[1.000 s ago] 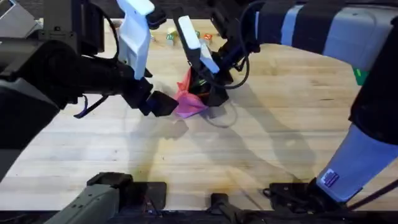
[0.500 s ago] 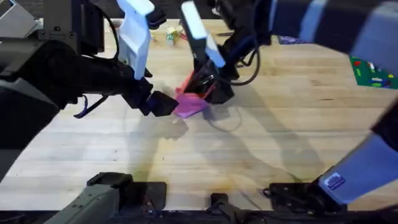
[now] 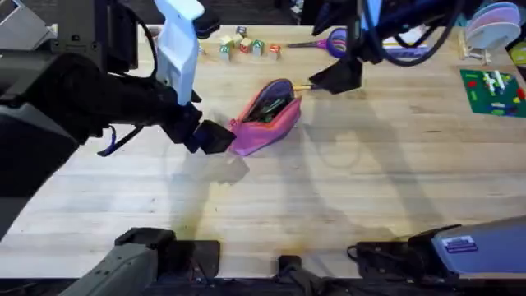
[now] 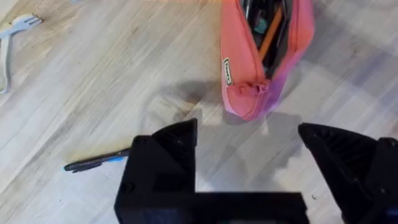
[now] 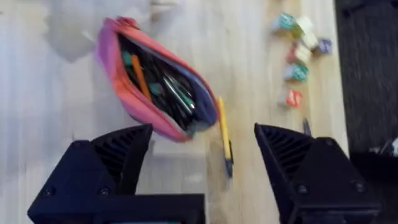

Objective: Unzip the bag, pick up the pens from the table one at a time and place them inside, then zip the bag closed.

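The pink bag (image 3: 265,123) lies on the table (image 3: 353,189) with its zipper open, and several pens and pencils show inside it (image 5: 155,84). My left gripper (image 3: 215,137) is open at the bag's near-left end (image 4: 249,102), with nothing between its fingers. My right gripper (image 3: 335,77) hangs open above the table, beyond the bag's far end. An orange-yellow pen (image 3: 300,85) with a dark end lies on the wood beside that far end (image 5: 224,137). In the left wrist view a dark pen (image 4: 96,162) lies on the table near my left gripper (image 4: 249,162).
Purple-handled scissors (image 3: 325,43) and small coloured blocks (image 3: 242,47) lie along the table's far edge. A green board (image 3: 493,90) and stacked plates (image 3: 493,16) sit at the far right. A white fork-like item (image 4: 12,31) lies off to one side.
My right gripper has moved away from the bag and pulled back toward the far right. The bag, bunched upright before, now lies flat and open. The left arm has stayed put.
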Controlling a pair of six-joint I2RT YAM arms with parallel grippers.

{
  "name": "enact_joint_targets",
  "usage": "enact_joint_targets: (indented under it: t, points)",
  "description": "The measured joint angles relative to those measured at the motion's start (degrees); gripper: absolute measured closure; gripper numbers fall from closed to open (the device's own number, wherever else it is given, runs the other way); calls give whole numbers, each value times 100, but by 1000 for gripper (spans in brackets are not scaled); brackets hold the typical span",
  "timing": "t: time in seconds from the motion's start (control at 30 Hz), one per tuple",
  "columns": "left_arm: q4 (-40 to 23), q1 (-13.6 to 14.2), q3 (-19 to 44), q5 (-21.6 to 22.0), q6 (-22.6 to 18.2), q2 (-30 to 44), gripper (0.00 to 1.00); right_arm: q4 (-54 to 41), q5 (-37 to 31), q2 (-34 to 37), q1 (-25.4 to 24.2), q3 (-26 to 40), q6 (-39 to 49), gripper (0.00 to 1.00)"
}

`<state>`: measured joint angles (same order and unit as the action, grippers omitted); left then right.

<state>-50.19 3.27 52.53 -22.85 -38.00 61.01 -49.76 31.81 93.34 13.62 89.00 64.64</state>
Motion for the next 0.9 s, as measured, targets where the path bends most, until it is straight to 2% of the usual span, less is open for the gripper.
enact_joint_targets:
  t: [0.2, 0.4, 0.63, 0.73, 0.77, 0.9]
  points:
    - [0, 0, 0, 0, 0, 2, 7, -2, -123, -10, -319, 2, -37, 4]
    - [0, 0, 0, 0, 0, 1, 8, -3, -288, -10, -419, 2, -39, 4]
    - [0, 0, 0, 2, 0, 0, 7, 58, -1015, -9, -417, 2, -31, 4]
    - [0, 0, 0, 0, 0, 2, 7, 151, -1279, -8, -417, 1, 132, 4]
    - [0, 0, 0, 0, 0, 0, 8, 208, -1408, 11, -417, 2, 448, 3]
    - [0, 0, 0, 2, 0, 2, 7, 328, -1372, 146, -417, 2, 959, 5]
